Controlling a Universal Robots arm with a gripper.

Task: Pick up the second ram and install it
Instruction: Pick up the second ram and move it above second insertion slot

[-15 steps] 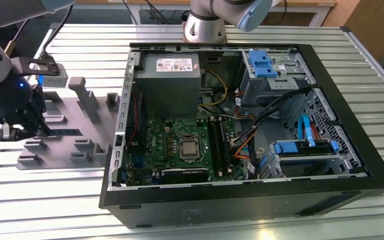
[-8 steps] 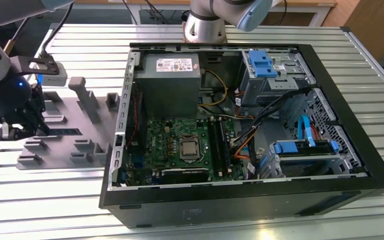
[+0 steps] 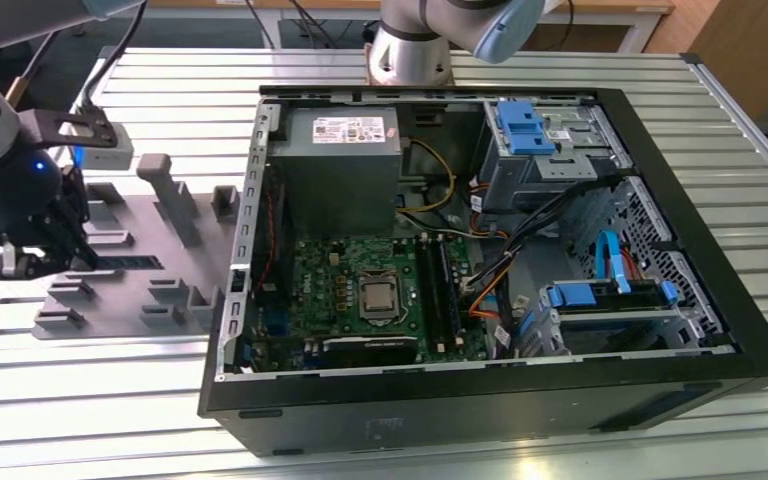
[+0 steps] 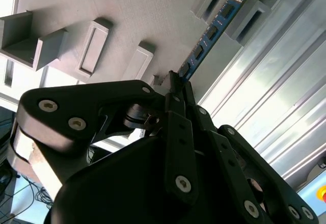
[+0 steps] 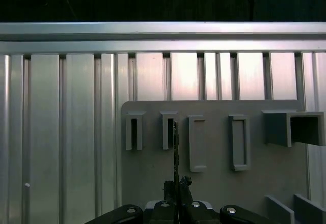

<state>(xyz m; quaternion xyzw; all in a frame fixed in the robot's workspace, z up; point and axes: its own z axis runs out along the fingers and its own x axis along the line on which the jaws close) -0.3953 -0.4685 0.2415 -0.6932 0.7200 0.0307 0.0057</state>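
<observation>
The second ram [image 4: 211, 30] is a slim stick with a blue label strip and black chips, held on edge above the grey fixture plate [image 4: 127, 20] and its slotted holders. My gripper [image 4: 174, 81] is shut on its near end, black fingers pressed together around the board. Seen edge-on in the first wrist view, the ram [image 5: 175, 147] runs from my gripper [image 5: 177, 186] toward a slotted holder [image 5: 168, 130]. At the exterior view's left, the gripper [image 3: 80, 256] sits low over the fixture plate [image 3: 117, 290], and the ram [image 3: 133, 262] is a dark strip beside it.
An open computer case [image 3: 491, 250] lies to the exterior view's right of the fixture, with a green motherboard [image 3: 357, 300] and long black memory slots [image 3: 438, 290] inside. Upright grey posts [image 3: 171, 195] stand on the fixture plate. The ribbed metal table [image 3: 91, 390] surrounds everything.
</observation>
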